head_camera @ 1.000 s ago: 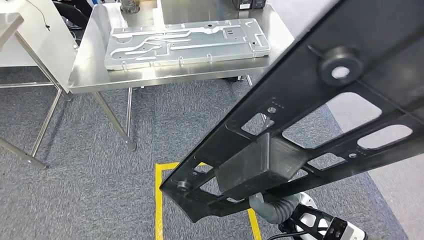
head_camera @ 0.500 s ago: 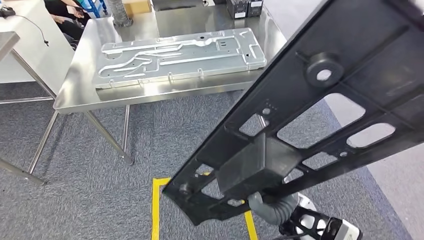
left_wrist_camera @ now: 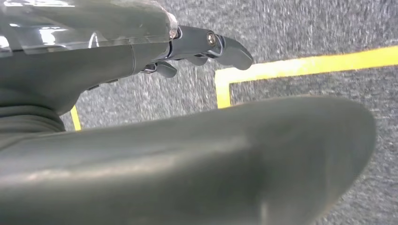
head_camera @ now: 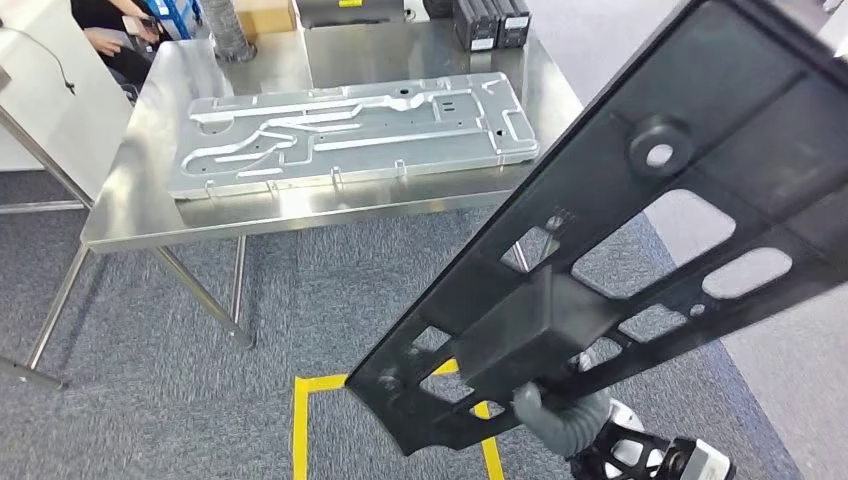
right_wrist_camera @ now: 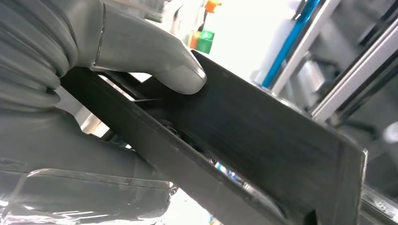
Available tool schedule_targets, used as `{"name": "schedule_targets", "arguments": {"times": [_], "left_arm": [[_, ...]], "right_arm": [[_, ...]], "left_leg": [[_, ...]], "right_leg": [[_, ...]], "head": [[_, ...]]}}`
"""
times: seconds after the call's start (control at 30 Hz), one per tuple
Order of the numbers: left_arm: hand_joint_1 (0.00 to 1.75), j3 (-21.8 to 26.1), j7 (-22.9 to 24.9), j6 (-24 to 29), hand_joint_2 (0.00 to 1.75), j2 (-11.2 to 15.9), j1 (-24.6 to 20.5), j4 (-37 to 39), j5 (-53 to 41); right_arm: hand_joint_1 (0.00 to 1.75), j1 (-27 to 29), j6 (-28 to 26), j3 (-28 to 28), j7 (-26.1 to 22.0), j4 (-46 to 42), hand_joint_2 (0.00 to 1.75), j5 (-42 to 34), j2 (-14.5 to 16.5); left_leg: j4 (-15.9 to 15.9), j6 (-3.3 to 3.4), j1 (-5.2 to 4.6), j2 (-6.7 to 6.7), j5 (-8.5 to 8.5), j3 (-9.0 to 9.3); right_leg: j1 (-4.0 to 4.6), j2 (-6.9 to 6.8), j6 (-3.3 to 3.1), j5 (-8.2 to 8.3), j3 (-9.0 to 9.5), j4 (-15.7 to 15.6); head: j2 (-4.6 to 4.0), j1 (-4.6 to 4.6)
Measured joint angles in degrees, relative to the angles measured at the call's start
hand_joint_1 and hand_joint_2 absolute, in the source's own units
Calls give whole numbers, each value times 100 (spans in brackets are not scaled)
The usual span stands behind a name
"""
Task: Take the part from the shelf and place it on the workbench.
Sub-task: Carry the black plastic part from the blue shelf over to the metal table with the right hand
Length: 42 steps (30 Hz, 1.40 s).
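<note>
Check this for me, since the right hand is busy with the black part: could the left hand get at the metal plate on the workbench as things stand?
Probably not yet. The left hand hangs over carpet, the plate lies on the workbench.

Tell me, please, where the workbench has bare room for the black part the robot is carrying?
The workbench is mostly taken by the silver plate. Bare steel borders it in a narrow strip along the near edge and a wider patch at the left end. The back edge is crowded with black boxes. The black part looks too long for either patch.
</note>
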Motion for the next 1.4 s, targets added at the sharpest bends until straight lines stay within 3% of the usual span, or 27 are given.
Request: {"name": "schedule_targets", "arguments": {"times": [0.07,0.1,0.13,0.17,0.23,0.27,0.33,0.4,0.43,0.47,0.53,0.57,0.6,0.63,0.73,0.77,0.83,0.9,0.93,1.0,1.07,1.1,1.13,1.2,1.27,1.33,1.4], "left_arm": [[0,51,-5,17,0,-34,35,0,9],[0,76,-6,22,0,-49,55,0,12],[0,97,-7,27,0,-61,72,0,13],[0,114,-9,28,0,-69,79,0,12],[0,138,-17,28,0,-73,81,0,9],[0,145,-25,28,0,-74,77,0,8],[0,162,-41,21,0,-74,57,0,3],[0,182,-58,-9,0,-76,25,1,-9],[0,189,-62,-27,0,-78,15,2,-17],[0,195,-64,-45,0,-80,14,3,-28],[0,207,-59,-64,0,-85,33,4,-52],[0,211,-57,-74,0,-87,43,4,-66],[0,214,-54,-84,0,-91,50,5,-79],[0,216,-52,-96,0,-93,57,6,-93],[0,221,-40,-125,0,-99,91,11,-128],[0,221,-35,-131,0,-100,94,12,-134],[0,221,-25,-145,0,-103,57,11,-145],[0,222,-14,-153,0,-104,4,11,-149],[0,223,-7,-153,0,-104,-13,11,-148],[0,227,6,-149,0,-104,-25,11,-137],[0,236,11,-144,0,-106,-27,11,-119],[0,243,11,-143,0,-110,-26,11,-110],[0,252,10,-143,0,-118,-25,12,-102],[0,271,8,-142,0,-152,-19,17,-92],[0,289,-1,-138,0,-186,-18,26,-86],[0,315,-15,-136,0,-190,-19,30,-87],[0,344,-38,-145,0,-187,-18,28,-103]], "right_arm": [[175,205,235,-213,0,3,175,-100,-189],[175,325,364,-365,0,-5,175,-134,-270],[175,440,481,-541,0,-22,175,-156,-340],[175,544,569,-710,0,-41,175,-158,-395],[175,714,687,-992,0,-82,175,-102,-456],[175,778,707,-1076,0,-106,175,-48,-465],[175,852,670,-1159,0,-160,175,93,-468],[175,891,511,-1148,0,-189,175,282,-428],[175,925,388,-1117,0,-199,175,395,-383],[175,967,251,-1061,0,-214,175,525,-318],[175,1059,12,-901,0,-249,175,761,-162],[175,1091,-88,-803,0,-261,175,850,-78],[175,1108,-176,-707,0,-267,175,911,0],[175,1110,-253,-614,0,-268,175,959,74],[175,1052,-406,-380,0,-239,175,1044,255],[175,1027,-429,-323,0,-227,175,1057,296],[175,966,-458,-252,0,-227,175,1051,335],[175,914,-470,-227,0,-252,175,1038,333],[175,911,-472,-220,0,-274,175,1042,331],[175,960,-480,-203,0,-339,175,1085,330],[175,1038,-500,-168,0,-405,175,1150,330],[175,1073,-511,-146,0,-432,175,1179,330],[175,1102,-525,-125,0,-456,175,1206,330],[175,1145,-564,-87,0,-495,175,1254,330],[175,1176,-670,-55,0,-537,175,1326,330],[175,1184,-1066,-26,0,-607,175,1573,324],[175,1131,-1908,-5,0,-662,175,2059,296]], "left_leg": [[-1,-37,41,-29,-137,147],[0,-62,67,-46,-216,241],[1,-93,90,-59,-304,335],[13,-126,104,-67,-399,429],[-11,-209,107,-72,-588,586],[-13,-255,99,-67,-632,662],[164,-329,100,-51,-547,675],[790,-378,112,-4,-342,360],[1156,-407,122,22,-356,110],[1462,-438,127,43,-481,-153],[1732,-486,135,59,-975,-578],[1685,-484,135,64,-1178,-713],[1526,-469,135,70,-1235,-799],[1277,-433,132,79,-1082,-846],[525,-316,81,120,135,-869],[424,-290,59,121,358,-846],[356,-244,48,96,359,-714],[238,-183,64,72,331,-557],[187,-157,70,65,312,-487],[147,-115,65,51,234,-381],[143,-107,60,26,127,-263],[143,-111,58,12,67,-189],[142,-117,56,1,4,-105],[152,-147,49,-15,-127,28],[168,-204,48,-33,-227,90],[178,-266,45,-39,-253,129],[326,-321,48,-6,-303,101]], "right_leg": [[-63,-1,80,-206,-294,62],[-91,-2,120,-150,-324,-136],[-119,-4,157,67,-298,-454],[-142,-10,180,418,-263,-826],[-155,-32,137,949,-195,-1266],[-153,-34,86,1047,-167,-1337],[-150,-18,-22,965,-40,-1348],[-158,-18,-108,842,144,-1402],[-157,-22,-137,769,240,-1425],[-153,-28,-159,689,337,-1437],[-146,-25,-178,525,533,-1450],[-142,-21,-180,436,643,-1451],[-138,-18,-179,344,762,-1451],[-132,-17,-174,250,881,-1454],[-110,3,-123,2,1157,-1463],[-107,13,-88,-51,1230,-1462],[-109,15,-7,-52,1297,-1391],[-118,9,34,26,1160,-1055],[-121,9,38,-12,979,-770],[-118,10,52,-295,515,-184],[-116,10,73,-557,156,51],[-111,10,68,-515,82,-56],[-98,10,46,-307,71,-319],[-44,24,-52,360,114,-982],[6,43,-129,766,135,-1325],[7,49,-169,796,178,-1386],[-30,38,-220,793,300,-1494]], "head": [[0,1],[0,1],[0,1],[0,1],[1,1],[1,0],[1,-2],[0,-2],[0,-2],[0,-2],[0,-1],[0,-1],[0,-1],[0,-1],[0,-1],[0,-1],[1,-2],[1,-1],[1,-1],[0,-1],[0,-1],[0,-1],[0,-1],[0,-2],[0,2],[1,7],[1,5]]}}
